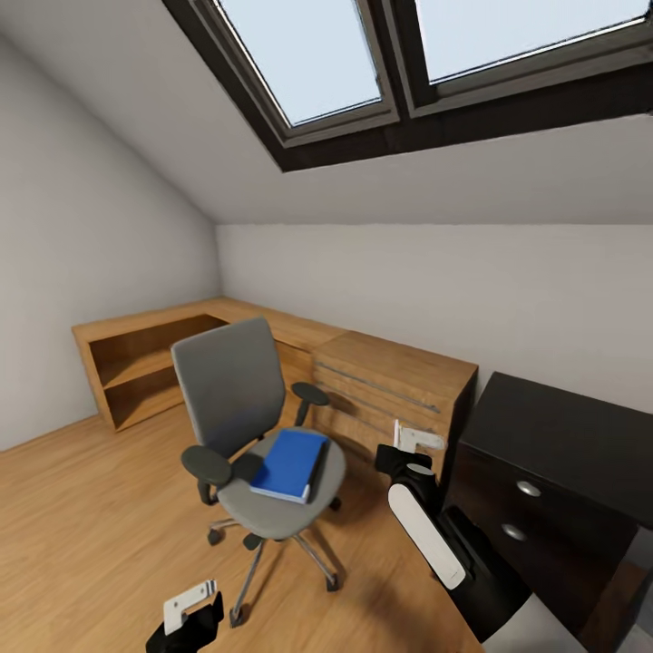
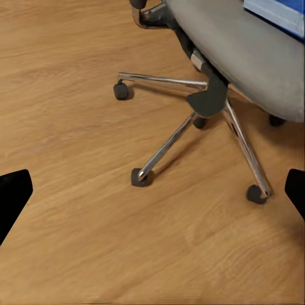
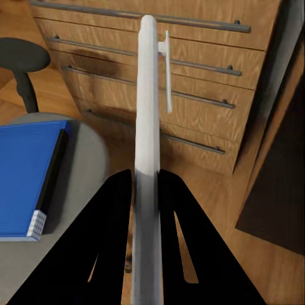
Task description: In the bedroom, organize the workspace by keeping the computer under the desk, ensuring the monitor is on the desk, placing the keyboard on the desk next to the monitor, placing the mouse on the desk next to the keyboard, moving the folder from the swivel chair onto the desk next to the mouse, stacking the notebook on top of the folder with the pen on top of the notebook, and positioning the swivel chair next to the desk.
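- Folder (image 1: pixel 290 464) first: you have it lying flat on the seat of the swivel chair (image 1: pixel 229 381), bright blue, its dark spine towards the light wood cabinet (image 1: pixel 399 390).
- Your right hand (image 3: pixel 146 184) is clamped on a thin white stick with a clip, which looks like the pen (image 3: pixel 148 114); it sits between the folder and the cabinet drawers, above the seat's edge.
- Your left hand (image 1: pixel 192 612) hangs low over the wood floor (image 1: pixel 82 526) by the chair's chrome base. Its fingers stand spread wide apart with nothing between them.
- Table (image 1: pixel 562 444) is the glossy black one at your right, with round silver knobs on its drawers. None of the other desk items can be seen from here.
- With the right hand occupied, I would take the folder with the free left one: raise it to seat height and come in at the near edge.
- Slide one finger under the folder's edge rather than pressing down, since the seat may swivel or roll on its casters.
- Keep the pen clear of the armrest (image 1: pixel 310 394) as you turn towards the table.
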Controlling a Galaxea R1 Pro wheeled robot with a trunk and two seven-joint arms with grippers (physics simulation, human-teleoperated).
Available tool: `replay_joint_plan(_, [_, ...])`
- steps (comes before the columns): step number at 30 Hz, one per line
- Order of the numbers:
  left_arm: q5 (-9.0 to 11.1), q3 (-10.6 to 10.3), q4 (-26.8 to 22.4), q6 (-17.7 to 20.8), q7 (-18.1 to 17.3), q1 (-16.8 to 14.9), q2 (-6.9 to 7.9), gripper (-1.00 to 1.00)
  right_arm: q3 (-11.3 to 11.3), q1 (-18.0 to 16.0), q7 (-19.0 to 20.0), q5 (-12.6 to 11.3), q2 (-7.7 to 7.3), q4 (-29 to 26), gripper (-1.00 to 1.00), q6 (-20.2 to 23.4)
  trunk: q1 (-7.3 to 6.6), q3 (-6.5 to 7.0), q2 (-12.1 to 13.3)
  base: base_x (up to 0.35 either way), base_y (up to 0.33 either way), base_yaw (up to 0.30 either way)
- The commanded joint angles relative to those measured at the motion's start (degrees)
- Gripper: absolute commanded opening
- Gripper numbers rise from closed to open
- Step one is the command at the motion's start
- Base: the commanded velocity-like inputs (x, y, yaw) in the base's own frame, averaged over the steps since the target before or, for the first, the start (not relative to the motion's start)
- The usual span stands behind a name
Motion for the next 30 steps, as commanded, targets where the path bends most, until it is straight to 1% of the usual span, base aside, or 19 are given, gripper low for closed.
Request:
replay_joint_plan(1, [0.6, -0.5, 0.0, -0.4, 0.4, -0.1, 0.09, 1.0, 0.1, -0.1, -0.3, -0.4, -0.05, -0.1, -1.0, 0.2, -0.23, 0.12, 0.4, 0.0, 0.0, -0.119])
replay_joint_plan(13, [0.6, -0.6, 0.2, -0.5, 0.4, -0.1, 0.09, 1.0, 0.0, -0.1, -0.3, -0.4, -0.04, -0.1, -1.0, 0.1, -2.86, 2.3, 5.2, 0.0, 0.0, -0.03])
replay_joint_plan(21, [0.6, -0.6, 0.2, -0.5, 0.4, -0.1, 0.09, 1.0, 0.0, -0.1, -0.3, -0.4, -0.04, -0.1, -1.0, 0.1, -4.62, 3.91, 8.4, 0.0, 0.0, -0.217])
replay_joint_plan(30, [0.5, -0.6, 0.1, -0.5, 0.4, -0.1, 0.09, 1.0, 0.0, -0.1, -0.3, -0.4, -0.04, 0.0, -1.0, 0.1, -4.62, 4.12, 8.4, 0.0, 0.0, -0.251])
